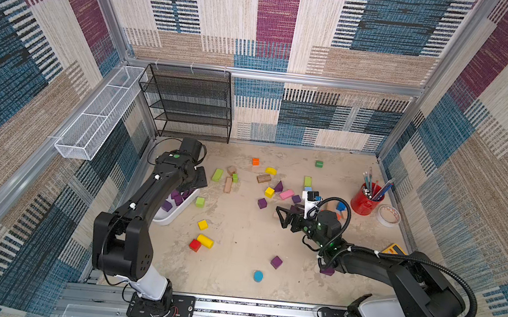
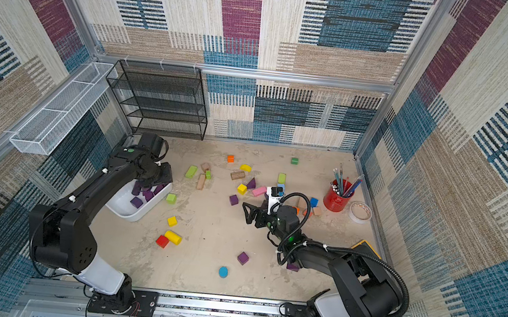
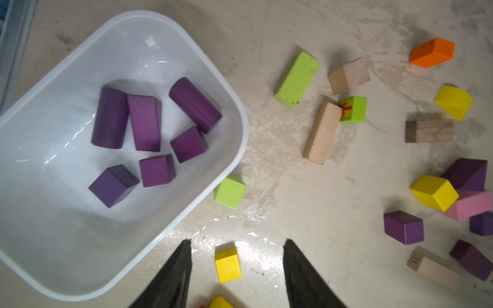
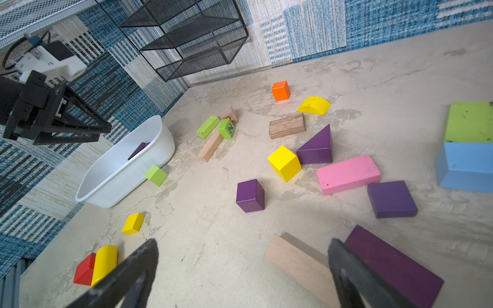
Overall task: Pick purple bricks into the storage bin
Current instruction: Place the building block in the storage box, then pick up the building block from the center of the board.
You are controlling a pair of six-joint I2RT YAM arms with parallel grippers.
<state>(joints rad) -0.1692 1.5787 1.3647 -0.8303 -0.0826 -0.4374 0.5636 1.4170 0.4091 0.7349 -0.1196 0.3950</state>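
Right fingers stand wide apart and empty, low over the worktop. Just beside one of them lies a purple bar, next to a plain wood bar. Farther out are a purple cube and a purple slab just beside the pink bar. Beyond those, a purple wedge sits close against a yellow cube.

Across the worktop, on my left side, sits the bin, well apart from these. Six purple bricks lie in it. Left fingers hang half apart just beside its rim, holding nothing.

Finding: sorting is about half done. Six purple pieces remain loose, counting two near my base that show in a top view, one in the open and one partly under my right forearm. The step in hand looks like my left arm's approach to its next pick.

Next move, in my judgement: centre the fingers across the purple bar's narrow width, descend, and close without catching the wood bar. Then carry the bar over to the bin.
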